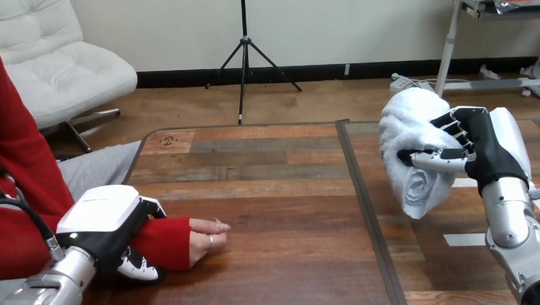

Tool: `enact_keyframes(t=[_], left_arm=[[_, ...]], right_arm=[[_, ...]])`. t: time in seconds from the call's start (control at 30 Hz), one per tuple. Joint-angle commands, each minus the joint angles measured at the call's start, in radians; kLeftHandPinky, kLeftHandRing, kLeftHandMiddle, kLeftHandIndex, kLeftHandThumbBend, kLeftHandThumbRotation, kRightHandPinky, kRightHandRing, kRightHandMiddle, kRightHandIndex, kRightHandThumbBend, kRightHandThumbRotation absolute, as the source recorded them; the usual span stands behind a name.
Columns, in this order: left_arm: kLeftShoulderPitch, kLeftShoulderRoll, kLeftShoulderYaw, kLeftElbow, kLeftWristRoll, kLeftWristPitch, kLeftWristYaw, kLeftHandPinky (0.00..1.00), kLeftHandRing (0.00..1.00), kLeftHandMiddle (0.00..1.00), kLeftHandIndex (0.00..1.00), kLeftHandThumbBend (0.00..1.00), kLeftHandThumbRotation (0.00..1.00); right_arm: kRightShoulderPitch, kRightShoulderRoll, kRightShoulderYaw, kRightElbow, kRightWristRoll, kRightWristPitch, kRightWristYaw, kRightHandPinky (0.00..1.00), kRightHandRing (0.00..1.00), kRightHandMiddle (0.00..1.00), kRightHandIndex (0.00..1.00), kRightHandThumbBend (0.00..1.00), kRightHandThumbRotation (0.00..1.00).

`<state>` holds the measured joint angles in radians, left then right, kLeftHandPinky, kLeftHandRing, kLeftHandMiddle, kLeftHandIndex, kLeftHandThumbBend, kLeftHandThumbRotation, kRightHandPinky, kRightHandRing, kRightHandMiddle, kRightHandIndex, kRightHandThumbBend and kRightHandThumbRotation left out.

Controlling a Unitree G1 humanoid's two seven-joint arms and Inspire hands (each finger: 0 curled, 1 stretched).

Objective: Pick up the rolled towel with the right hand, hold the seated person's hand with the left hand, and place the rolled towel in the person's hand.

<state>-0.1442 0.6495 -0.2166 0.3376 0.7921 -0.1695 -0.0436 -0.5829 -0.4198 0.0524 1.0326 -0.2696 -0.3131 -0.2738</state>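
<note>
One camera sits on the robot's head and looks forward and down across the worktop (275,193), close to its near edge, toward the far edge.

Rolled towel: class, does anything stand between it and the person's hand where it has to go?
Nothing visible does. The rolled towel is held up in the right hand; only bare table lies between it and the person's hand, whose wrist the left hand grips.

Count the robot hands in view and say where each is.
2. The left hand is at lower left, curled round the person's wrist on the table. The right hand is at right, gripping the rolled towel.
</note>
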Motion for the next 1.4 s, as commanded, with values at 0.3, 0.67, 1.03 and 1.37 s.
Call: enact_keyframes(t=[0.3, 0.67, 1.03, 1.37], left_arm=[[-0.024, 0.019, 0.000, -0.016, -0.005, -0.011, 0.023, 0.54, 0.64, 0.67, 0.65, 0.85, 0.07], [-0.024, 0.019, -0.002, -0.021, -0.005, -0.002, 0.009, 0.55, 0.64, 0.68, 0.65, 0.82, 0.07], [-0.024, 0.028, -0.021, -0.027, 0.053, 0.012, 0.043, 0.54, 0.63, 0.65, 0.60, 0.79, 0.06], [-0.017, 0.013, -0.020, -0.021, 0.083, 0.024, 0.102, 0.41, 0.47, 0.50, 0.46, 0.76, 0.01]], right_arm=[[-0.049, -0.003, -0.022, -0.053, 0.012, -0.011, -0.015, 0.40, 0.45, 0.47, 0.46, 0.73, 0.00], [-0.050, -0.004, -0.022, -0.053, 0.011, -0.010, -0.014, 0.40, 0.45, 0.47, 0.46, 0.73, 0.00], [-0.051, -0.004, -0.023, -0.051, 0.013, -0.012, -0.014, 0.39, 0.44, 0.47, 0.46, 0.73, 0.00], [-0.051, -0.003, -0.023, -0.053, 0.012, -0.012, -0.017, 0.38, 0.44, 0.47, 0.45, 0.73, 0.00]])
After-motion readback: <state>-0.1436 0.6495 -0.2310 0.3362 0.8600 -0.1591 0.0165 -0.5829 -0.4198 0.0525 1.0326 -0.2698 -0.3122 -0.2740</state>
